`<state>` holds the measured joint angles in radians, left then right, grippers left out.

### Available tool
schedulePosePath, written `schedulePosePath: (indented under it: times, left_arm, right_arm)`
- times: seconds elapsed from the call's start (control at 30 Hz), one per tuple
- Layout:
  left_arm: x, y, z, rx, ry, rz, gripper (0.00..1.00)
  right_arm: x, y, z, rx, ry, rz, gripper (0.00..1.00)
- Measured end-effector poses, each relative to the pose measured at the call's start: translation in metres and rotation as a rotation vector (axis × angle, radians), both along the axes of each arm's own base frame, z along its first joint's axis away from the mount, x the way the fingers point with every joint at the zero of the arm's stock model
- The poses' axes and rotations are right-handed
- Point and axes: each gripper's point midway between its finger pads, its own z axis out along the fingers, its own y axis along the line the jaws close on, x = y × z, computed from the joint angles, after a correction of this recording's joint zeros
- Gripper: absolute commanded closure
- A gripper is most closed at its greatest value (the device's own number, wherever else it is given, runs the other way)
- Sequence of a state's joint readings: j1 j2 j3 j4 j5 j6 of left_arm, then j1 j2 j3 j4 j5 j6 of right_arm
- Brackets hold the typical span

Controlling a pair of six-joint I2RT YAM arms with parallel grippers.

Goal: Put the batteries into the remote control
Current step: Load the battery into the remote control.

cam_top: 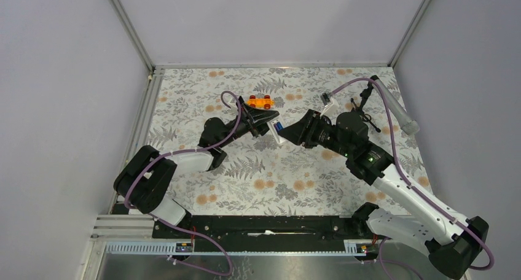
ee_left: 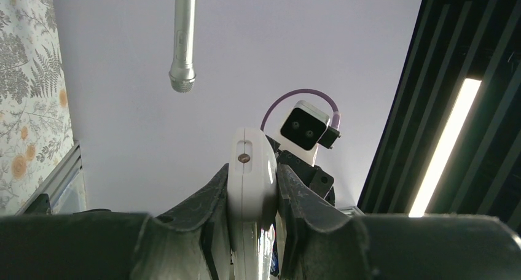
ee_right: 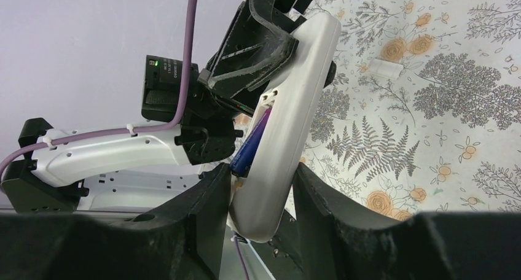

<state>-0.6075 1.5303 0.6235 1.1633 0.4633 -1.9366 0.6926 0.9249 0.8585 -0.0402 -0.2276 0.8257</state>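
Observation:
My left gripper (cam_top: 264, 123) is shut on the white remote control (cam_top: 272, 131) and holds it up above the floral table. In the left wrist view, the remote (ee_left: 250, 169) stands edge-on between the left gripper's (ee_left: 252, 177) fingers. In the right wrist view, the remote (ee_right: 295, 108) has its back bay open. A blue battery (ee_right: 250, 146) sticks out of the bay at a slant. My right gripper (ee_right: 261, 172) is closing round the remote's lower end. One finger is at the battery's end and the other at the remote's face. Two batteries show.
An orange toy car (cam_top: 260, 101) sits on the table behind the grippers. A grey tube on a black tripod (cam_top: 396, 108) stands at the back right and also shows in the left wrist view (ee_left: 183, 40). A small white piece (ee_right: 385, 68) lies on the cloth.

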Motion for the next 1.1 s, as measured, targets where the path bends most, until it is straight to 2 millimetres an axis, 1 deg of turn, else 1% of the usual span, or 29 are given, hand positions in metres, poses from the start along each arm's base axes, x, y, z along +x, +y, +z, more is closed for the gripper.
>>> schedulePosePath:
  times: [0.47,0.7,1.1]
  left_arm:
    - [0.006,0.003,-0.007,0.059,-0.042,0.034,1.00]
    - [0.008,0.005,-0.006,0.108,-0.089,0.056,1.00]
    - [0.006,0.007,-0.005,0.233,-0.200,0.090,1.00]
  right_arm:
    - [0.005,0.006,-0.015,-0.024,0.061,0.004,0.56]
    - [0.004,0.012,-0.020,-0.046,0.100,0.033,0.61]
    - [0.003,0.018,-0.032,-0.065,0.172,0.057,0.63]
